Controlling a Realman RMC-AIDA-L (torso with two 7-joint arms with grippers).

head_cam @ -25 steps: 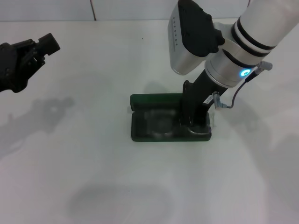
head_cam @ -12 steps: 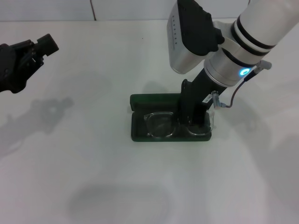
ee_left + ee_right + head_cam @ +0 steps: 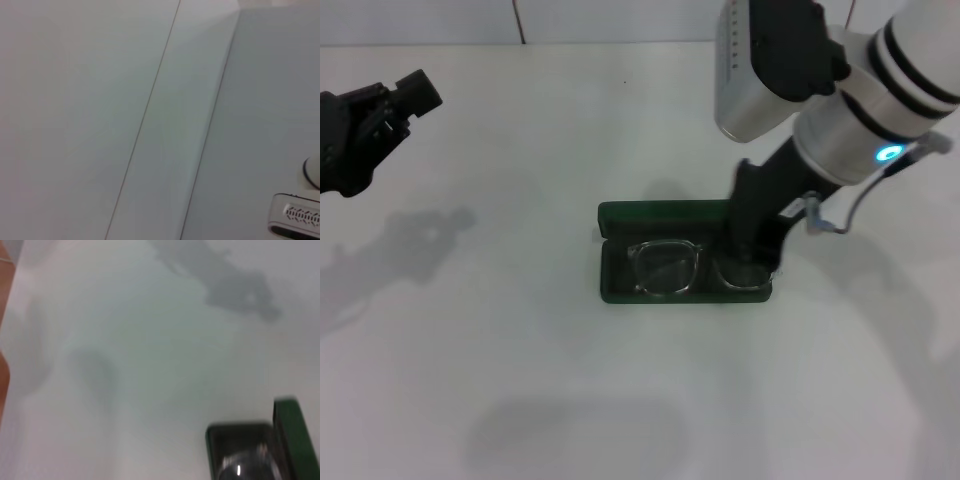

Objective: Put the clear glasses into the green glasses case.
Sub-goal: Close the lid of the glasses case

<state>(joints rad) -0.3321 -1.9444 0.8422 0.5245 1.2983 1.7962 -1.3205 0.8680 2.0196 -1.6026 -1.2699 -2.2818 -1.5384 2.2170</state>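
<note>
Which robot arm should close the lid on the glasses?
Probably the right: its tool hangs over the green glasses case, where the clear glasses lie. The left tool is parked far away.

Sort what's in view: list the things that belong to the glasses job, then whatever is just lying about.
Part of the job:
- clear glasses, lying inside the open case
- green glasses case, lid up
- right gripper, at the case's right end

Just lying about:
- no loose items; only the white table
- left gripper, parked off to the left, away from the case
</note>
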